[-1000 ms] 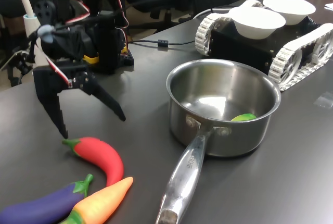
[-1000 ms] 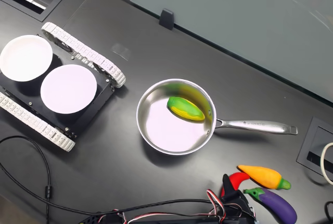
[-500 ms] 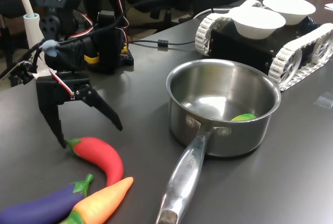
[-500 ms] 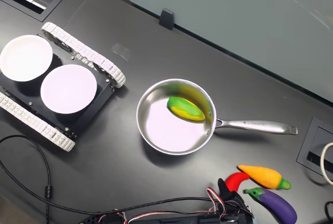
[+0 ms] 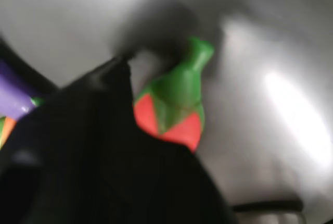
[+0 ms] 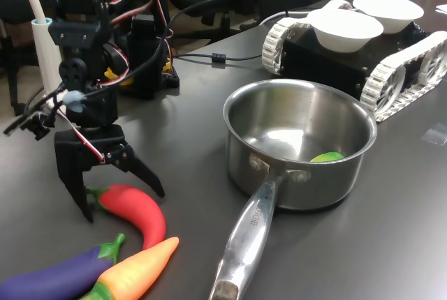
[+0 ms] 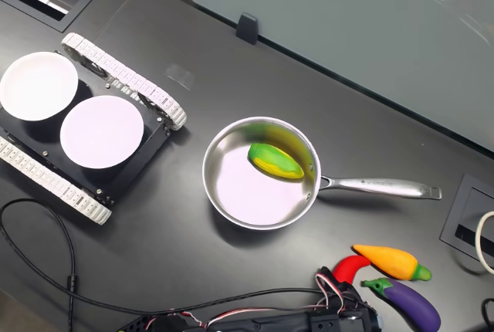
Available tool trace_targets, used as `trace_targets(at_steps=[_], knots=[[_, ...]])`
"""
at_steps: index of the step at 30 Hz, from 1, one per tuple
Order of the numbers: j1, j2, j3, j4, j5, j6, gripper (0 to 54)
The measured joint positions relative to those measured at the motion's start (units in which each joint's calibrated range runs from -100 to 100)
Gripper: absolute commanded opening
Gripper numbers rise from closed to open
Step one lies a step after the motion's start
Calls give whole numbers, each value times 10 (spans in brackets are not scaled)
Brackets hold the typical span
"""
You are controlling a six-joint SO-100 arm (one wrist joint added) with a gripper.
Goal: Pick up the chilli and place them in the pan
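Observation:
The red chilli (image 6: pixel 136 209) lies on the dark table, its green stem (image 6: pixel 93 193) toward the first exterior view's left. My gripper (image 6: pixel 122 204) stands open, its black fingers straddling the chilli's stem end, tips near the tabletop. The wrist view shows the stem and red shoulder (image 5: pixel 174 114) close up beside one black finger (image 5: pixel 104 146). In the second exterior view the chilli (image 7: pixel 351 265) peeks out beside the arm. The steel pan (image 6: pixel 300 146) stands to the first exterior view's right, handle (image 6: pixel 246 241) toward the camera, with a green-yellow toy (image 7: pixel 275 160) inside.
A purple eggplant toy (image 6: pixel 59 279) and an orange carrot-shaped toy (image 6: pixel 136 272) lie just in front of the chilli. A tracked black vehicle (image 6: pixel 419 59) carrying two white bowls (image 6: pixel 346 29) stands behind the pan. Cables run across the table near the arm base (image 6: pixel 147 56).
The gripper has come down and moved toward the chilli, from hovering above its stem to straddling it near the table. Chilli, pan and other toys have not moved.

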Motion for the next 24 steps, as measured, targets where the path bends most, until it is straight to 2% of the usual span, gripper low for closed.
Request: trace_targets(at_steps=[2,4,12,16,24], knots=[[-6,8,-7,0,0,0,393],[-6,14,-14,0,1,0,351],[-25,20,-20,1,-1,-1,1],[-40,21,-21,1,-5,11,1],[-41,13,-17,1,-12,12,1]])
